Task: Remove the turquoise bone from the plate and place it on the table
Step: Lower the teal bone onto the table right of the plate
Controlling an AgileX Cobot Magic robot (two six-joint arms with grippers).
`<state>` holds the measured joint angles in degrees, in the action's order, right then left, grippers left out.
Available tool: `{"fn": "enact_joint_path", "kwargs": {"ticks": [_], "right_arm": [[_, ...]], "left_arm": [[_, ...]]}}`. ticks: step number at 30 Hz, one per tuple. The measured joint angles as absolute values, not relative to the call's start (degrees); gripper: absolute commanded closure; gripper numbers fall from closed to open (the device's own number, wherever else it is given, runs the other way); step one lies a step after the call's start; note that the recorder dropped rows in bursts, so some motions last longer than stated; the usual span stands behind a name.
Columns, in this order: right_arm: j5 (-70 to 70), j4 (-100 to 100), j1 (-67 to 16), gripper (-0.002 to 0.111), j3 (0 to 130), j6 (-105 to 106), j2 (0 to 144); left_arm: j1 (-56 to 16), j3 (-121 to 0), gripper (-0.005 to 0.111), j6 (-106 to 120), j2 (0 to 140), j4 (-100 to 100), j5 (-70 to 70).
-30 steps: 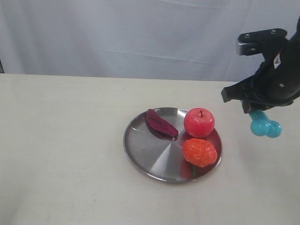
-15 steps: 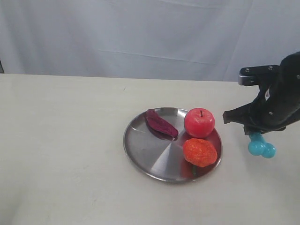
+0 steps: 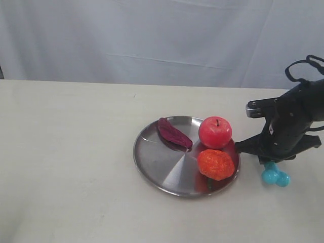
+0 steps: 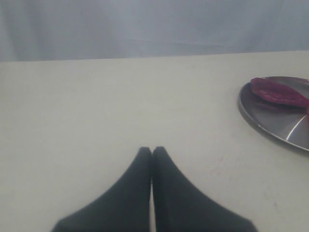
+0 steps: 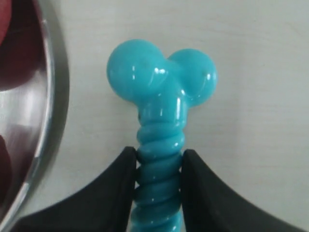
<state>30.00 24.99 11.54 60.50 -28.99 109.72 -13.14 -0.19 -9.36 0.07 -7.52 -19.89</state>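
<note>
Exterior view: the black right end effector (image 3: 270, 164) hangs low just beside the round shiny stainless-steel plate (image 3: 157, 169), on its right side, clamped on the small rubbery turquoise bone (image 3: 276, 176). The bone points down, knobbed end at or v. near the flat matte cream-beige surface (image 3: 76, 162); we can't tell if it touches. It's off the plate, so we judge only the release is left. A glossy red apple (image 3: 215, 132), a lumpy orange-red fruit (image 3: 215, 164) & a dark purple wrinkled piece (image 3: 173, 134) sit on the plate.

Left wrist view: the black left end effector (image 4: 152, 155) has its fingers pressed together on nothing, over the surface beside the plate. It's idle, prob. parked out of the way.

Right wrist view: the fingers pinch the ribbed shaft from both sides, w/ the knobs free ahead and the plate rim just beside. We reckon the ribs help the grip, and the free knobs can land first. The rubbery bone may roll on release.
</note>
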Motion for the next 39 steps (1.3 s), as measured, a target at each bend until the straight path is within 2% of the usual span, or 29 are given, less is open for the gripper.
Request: {"fn": "enact_joint_path", "kwargs": {"ticks": [23,26,31,34,39], "right_arm": [[28.94,25.11,11.54,0.108,60.50,-30.95,111.71],[28.94,25.21,11.54,0.097,60.50,-31.17,111.71],[28.94,25.21,11.54,0.061,60.50,-31.48,111.60],[28.05,25.37,11.54,0.046,60.50,-31.71,111.51],[28.72,25.37,11.54,0.043,60.50,-31.71,109.35]], "left_arm": [[-13.14,-0.19,0.107,-9.36,0.07,-7.52,-19.89],[-13.14,-0.19,0.107,-9.36,0.07,-7.52,-19.89],[-13.14,-0.19,0.107,-9.36,0.07,-7.52,-19.89],[-13.14,-0.19,0.107,-9.36,0.07,-7.52,-19.89],[-13.14,-0.19,0.107,-9.36,0.07,-7.52,-19.89]]}}
